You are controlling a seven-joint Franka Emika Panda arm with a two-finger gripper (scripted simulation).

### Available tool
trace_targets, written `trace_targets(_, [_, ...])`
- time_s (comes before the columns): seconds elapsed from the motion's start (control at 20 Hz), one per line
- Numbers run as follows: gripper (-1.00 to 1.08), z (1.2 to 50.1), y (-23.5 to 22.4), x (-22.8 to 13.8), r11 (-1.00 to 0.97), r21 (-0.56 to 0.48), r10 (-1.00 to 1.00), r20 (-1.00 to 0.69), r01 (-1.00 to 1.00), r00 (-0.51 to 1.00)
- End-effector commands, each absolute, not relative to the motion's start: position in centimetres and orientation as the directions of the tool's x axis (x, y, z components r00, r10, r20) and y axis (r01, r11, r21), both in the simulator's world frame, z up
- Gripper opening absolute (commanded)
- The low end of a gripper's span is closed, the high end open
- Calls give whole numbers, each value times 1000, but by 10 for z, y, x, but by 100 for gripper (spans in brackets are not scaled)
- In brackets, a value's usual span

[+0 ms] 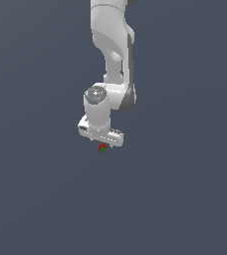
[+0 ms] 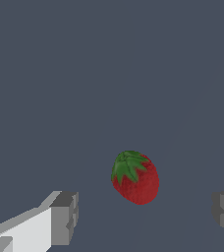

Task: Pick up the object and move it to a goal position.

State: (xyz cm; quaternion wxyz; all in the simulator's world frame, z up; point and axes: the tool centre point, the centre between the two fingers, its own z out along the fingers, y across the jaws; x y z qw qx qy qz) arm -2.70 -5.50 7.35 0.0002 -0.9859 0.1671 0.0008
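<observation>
Hovering: gripper (image 2: pixel 144 216) just above strawberry (image 2: pixel 135 177), fingers (image 2: pixel 65 219) spread wide, nothing held. Strawberry lies on grey table (image 1: pixel 36 199), between fingers in wrist view, touching neither, green cap visible.

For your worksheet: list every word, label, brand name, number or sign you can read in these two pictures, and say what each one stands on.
None: no text is readable in either view.
The strawberry bears no label.
The white hand and its grey fingers show no markings.
The grey surface is plain.
</observation>
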Motion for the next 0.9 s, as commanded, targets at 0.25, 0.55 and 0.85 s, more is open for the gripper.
trace_targets(0.25, [100, 62, -55, -27, -944, 0, -331, -1, -331, 944])
trace_targets(0.55, [100, 33, -55, -28, -942, 0, -334, 0, -334, 942])
trace_targets(0.85, [100, 23, -56, -28, -942, 0, -335, 0, -335, 942])
